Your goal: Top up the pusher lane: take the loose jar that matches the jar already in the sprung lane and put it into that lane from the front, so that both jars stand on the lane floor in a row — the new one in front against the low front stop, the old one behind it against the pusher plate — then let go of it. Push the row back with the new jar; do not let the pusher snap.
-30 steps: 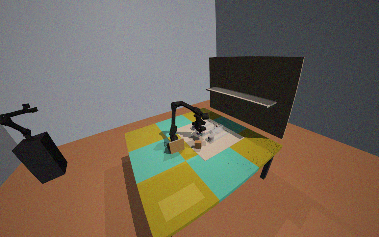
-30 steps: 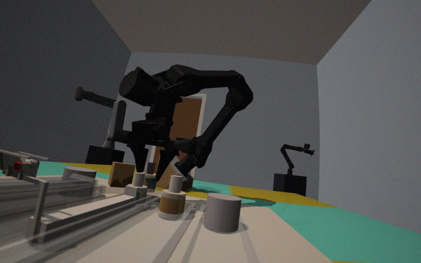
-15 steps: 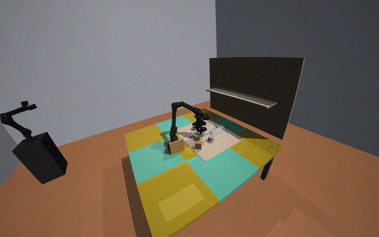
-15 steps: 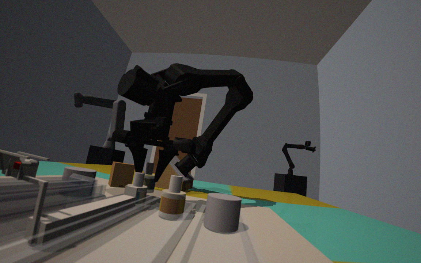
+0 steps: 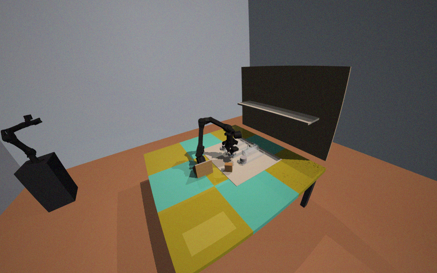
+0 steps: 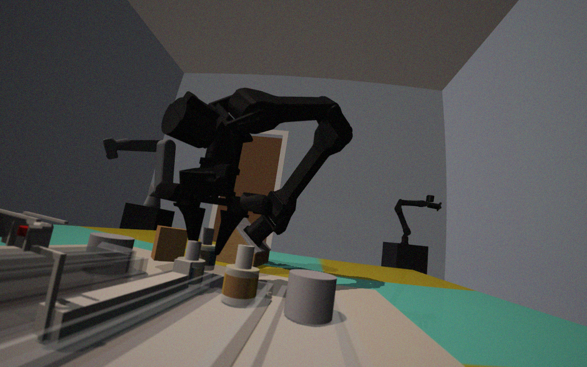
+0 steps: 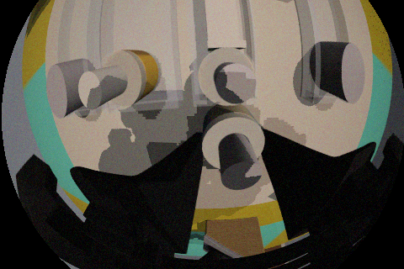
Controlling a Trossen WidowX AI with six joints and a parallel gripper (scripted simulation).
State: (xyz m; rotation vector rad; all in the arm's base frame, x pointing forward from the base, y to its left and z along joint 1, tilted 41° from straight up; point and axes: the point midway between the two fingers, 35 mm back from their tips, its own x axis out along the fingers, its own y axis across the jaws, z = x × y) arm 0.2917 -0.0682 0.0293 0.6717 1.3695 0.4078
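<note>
My gripper (image 5: 232, 152) (image 6: 205, 246) (image 7: 231, 137) is shut on the loose jar (image 6: 207, 235) (image 7: 240, 178), an upright pale jar with a dark band and a narrow grey neck. It is at the front end of the sprung lane, low down; whether its base touches anything is hidden. The matching lane jar (image 6: 193, 251) (image 7: 207, 76) stands just behind it, against the front of the white pusher (image 6: 127, 290) (image 7: 224, 13). In the wrist view the two jars nearly touch; any gap between them cannot be told. The low front stop is hidden by the jars.
An amber-banded jar (image 6: 240, 284) (image 7: 151, 71) stands to one side, beside a grey cylinder (image 6: 310, 296) (image 7: 58, 90). Another grey cylinder (image 6: 110, 248) (image 7: 353, 73) stands on the other side. A wooden block (image 5: 228, 167) (image 6: 167, 244) is near the mat's edge. A shelf (image 5: 274, 110) hangs behind.
</note>
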